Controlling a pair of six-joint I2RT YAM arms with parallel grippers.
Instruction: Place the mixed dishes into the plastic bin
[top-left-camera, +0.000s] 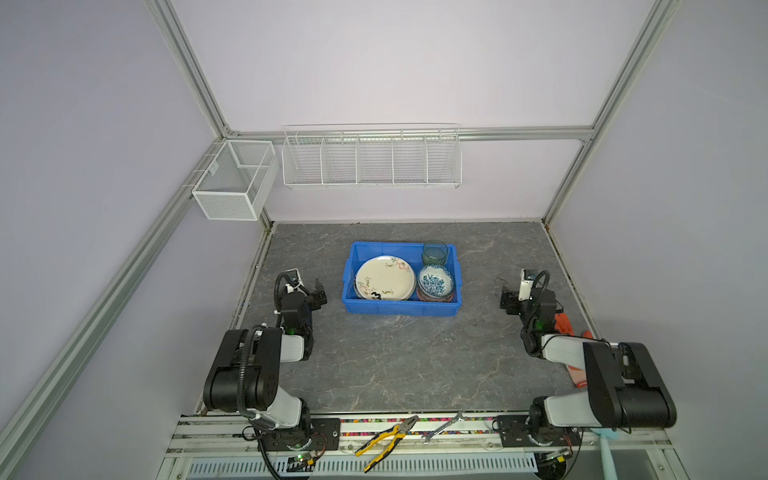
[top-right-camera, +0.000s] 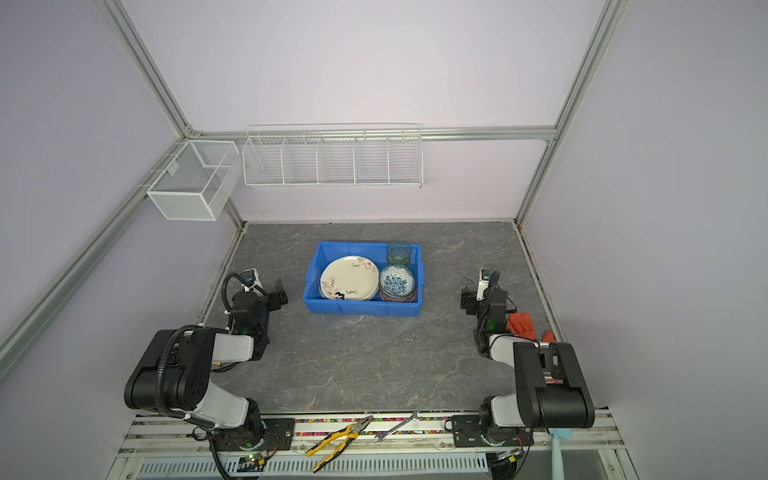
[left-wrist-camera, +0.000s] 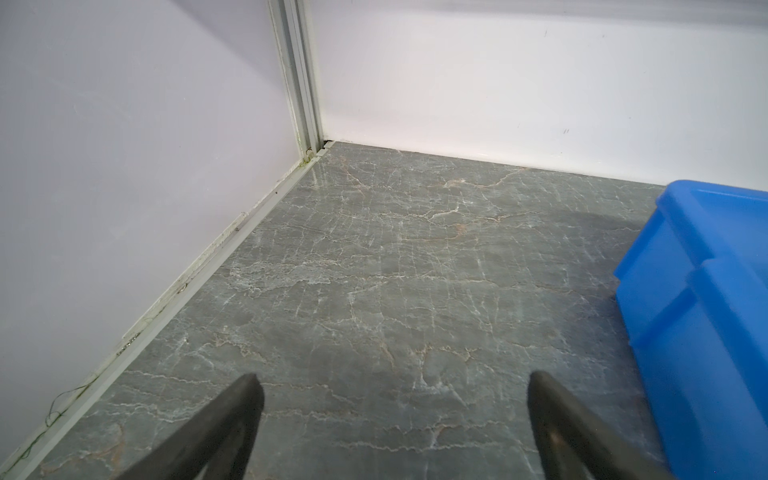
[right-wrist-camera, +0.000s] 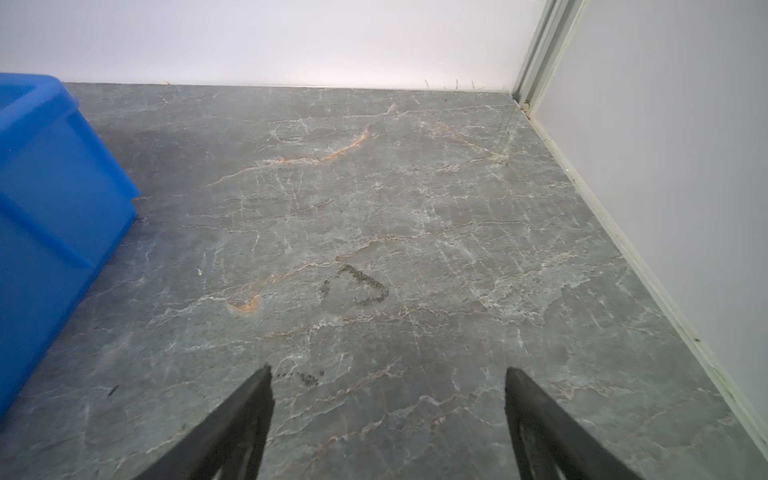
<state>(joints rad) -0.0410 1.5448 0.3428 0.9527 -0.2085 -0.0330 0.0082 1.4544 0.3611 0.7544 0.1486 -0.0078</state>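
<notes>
The bin sits on the counter, nearer the back edge than the front and about midway between the side edges. On the bin's left side a cream floral plate lies on top of more plates, of which only the rims show. A blue-patterned bowl tops a stack of bowls in the bin's front right corner, just beside the plate. A greenish glass stands upright in the back right corner, just behind the bowl.

The left gripper hangs low over the counter near its left edge, apart from the bin. Its jaws are spread wide, with only bare counter between them. The right gripper is near the right edge, also clear of the bin, its jaws wide apart and holding nothing.

Pliers and a wrench lie on the rail past the counter's front edge. An orange thing lies by the right edge, partly hidden behind the right arm.
</notes>
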